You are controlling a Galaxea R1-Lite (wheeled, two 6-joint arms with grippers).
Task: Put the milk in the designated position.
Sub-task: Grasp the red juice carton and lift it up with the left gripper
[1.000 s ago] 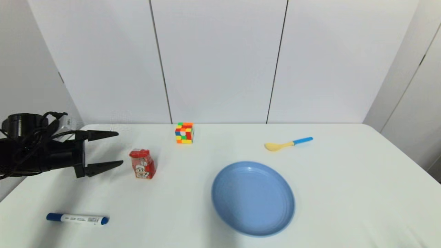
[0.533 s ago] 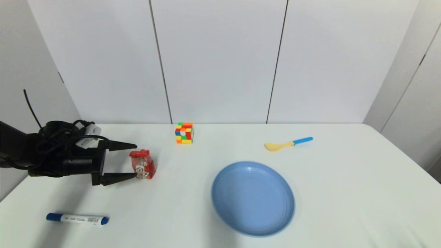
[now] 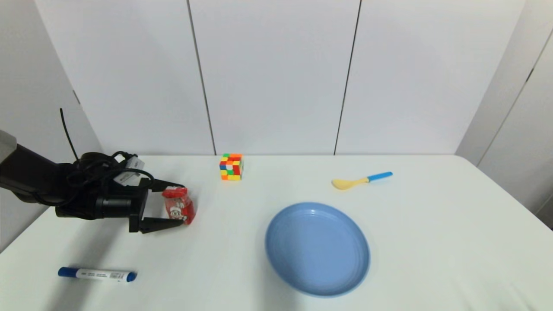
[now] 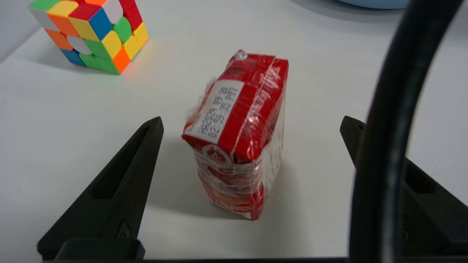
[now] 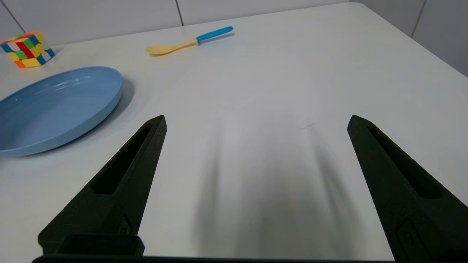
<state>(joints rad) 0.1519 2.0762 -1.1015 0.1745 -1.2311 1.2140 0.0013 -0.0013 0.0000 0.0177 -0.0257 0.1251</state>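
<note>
The milk is a small red carton standing upright on the white table, left of centre. My left gripper reaches in from the left, low over the table and open. Its two black fingers flank the carton, one on the far side and one on the near side. In the left wrist view the milk stands between the fingertips of the left gripper, with a gap on each side. My right gripper is open over bare table, holding nothing, and does not show in the head view.
A multicoloured puzzle cube sits behind the milk near the back edge. A blue plate lies right of centre, with a yellow spoon with a blue handle beyond it. A blue-capped marker lies at the front left. A black cable crosses the left wrist view.
My left arm has moved to the right, from well clear of the milk to having its open fingers on either side of it. The milk has stayed put.
</note>
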